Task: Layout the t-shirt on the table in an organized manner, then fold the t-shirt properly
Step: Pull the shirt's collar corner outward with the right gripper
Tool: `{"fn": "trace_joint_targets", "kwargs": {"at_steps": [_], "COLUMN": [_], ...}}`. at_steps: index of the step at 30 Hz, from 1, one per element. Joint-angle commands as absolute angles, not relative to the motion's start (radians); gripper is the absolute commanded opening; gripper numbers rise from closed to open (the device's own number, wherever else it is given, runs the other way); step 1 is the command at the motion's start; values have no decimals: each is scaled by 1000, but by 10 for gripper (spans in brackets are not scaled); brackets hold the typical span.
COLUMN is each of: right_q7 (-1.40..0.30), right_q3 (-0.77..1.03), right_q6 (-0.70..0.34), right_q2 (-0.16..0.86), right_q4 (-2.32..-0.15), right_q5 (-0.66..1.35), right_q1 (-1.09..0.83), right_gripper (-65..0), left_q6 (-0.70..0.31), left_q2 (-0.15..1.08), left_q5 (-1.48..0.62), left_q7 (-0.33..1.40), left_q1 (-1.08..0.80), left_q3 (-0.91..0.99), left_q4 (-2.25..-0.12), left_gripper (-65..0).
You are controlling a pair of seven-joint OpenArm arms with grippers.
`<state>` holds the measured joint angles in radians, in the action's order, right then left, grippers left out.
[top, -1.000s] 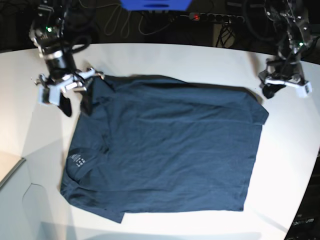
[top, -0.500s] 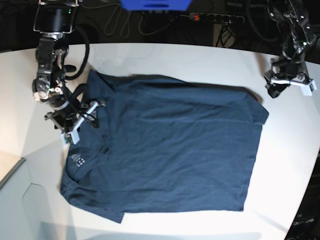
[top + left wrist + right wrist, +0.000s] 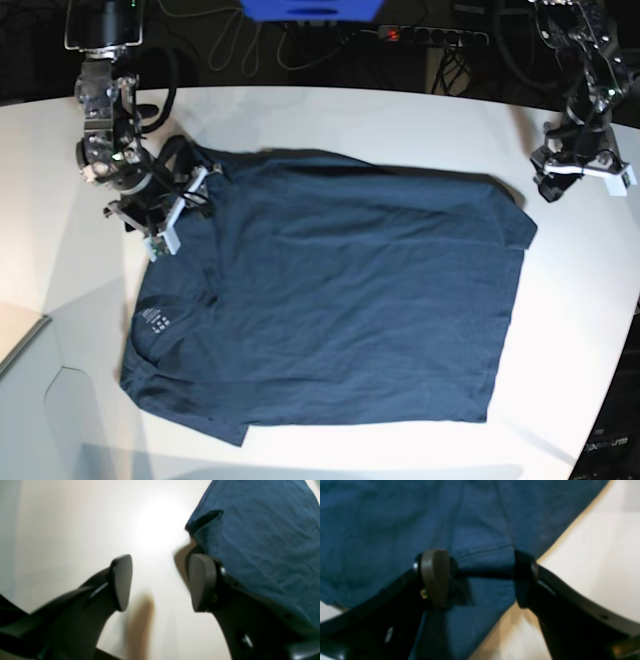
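Note:
The dark navy t-shirt (image 3: 340, 300) lies spread on the white table (image 3: 400, 110), its neck and pale label mark (image 3: 155, 320) toward the left edge. My right gripper (image 3: 170, 205) sits low over the shirt's upper left sleeve. In the right wrist view this gripper (image 3: 480, 577) is open, its fingers (image 3: 435, 577) standing on either side of a hemmed fold of the t-shirt (image 3: 395, 525). My left gripper (image 3: 558, 185) hovers off the shirt's far right corner. The left wrist view shows that gripper (image 3: 162, 582) open over bare table (image 3: 75, 530), with the t-shirt (image 3: 262, 542) beside its right finger.
Behind the table's far edge lie a power strip (image 3: 430, 36), cables and a blue object (image 3: 310, 8). The table's curved edge runs down the right side (image 3: 615, 380). A pale flat surface (image 3: 20, 335) juts in at the lower left.
My right gripper went down along the shirt's left edge and has come back up to the upper left sleeve, jaws wider. The left gripper drifted slightly right.

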<state>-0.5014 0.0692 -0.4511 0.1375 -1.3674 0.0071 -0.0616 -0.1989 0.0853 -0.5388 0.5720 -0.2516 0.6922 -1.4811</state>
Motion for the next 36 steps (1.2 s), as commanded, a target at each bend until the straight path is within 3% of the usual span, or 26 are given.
{"fn": "trace_joint_targets", "kwargs": {"at_steps": [1,5,11,16,23,29,36], "right_q7": [-479,-478,-478,-479,-481,-481,-481], "right_q3": [71,67,73,85,274,460,538], "right_q6": [-460,-460,-460,-460,-460,-460,-460], "right_q2": [142,142,142,145,87,38,1], "right_q4": [-1383,-1385,-1392,-1480,-1682,-1715,-1715], "right_q5": [18,18,19,19,21,21,21], "right_q1": [-50,-56,-56,-113,-220,-275,-352], "right_gripper": [-256,-339,-650,-650,-650,-650,-650], "left_q6": [-205,-205,-205,-205,-205,-205,-205], "left_q2": [96,96,96,96,96,96,93], "left_q5": [-549,-549,-549,-549,-549,-549,-549], "left_q7": [553,553,553,553,553,553,553], "left_q1": [-245,-246,-252,-254,-252,-246,-245], "left_q3": [696,696,696,696,696,696,696], "left_q4": [-1498,-1498,-1498,-1498,-1498,-1498,-1498], "left_gripper": [-293,-293,-293,-293,-293,-293,-293]}}
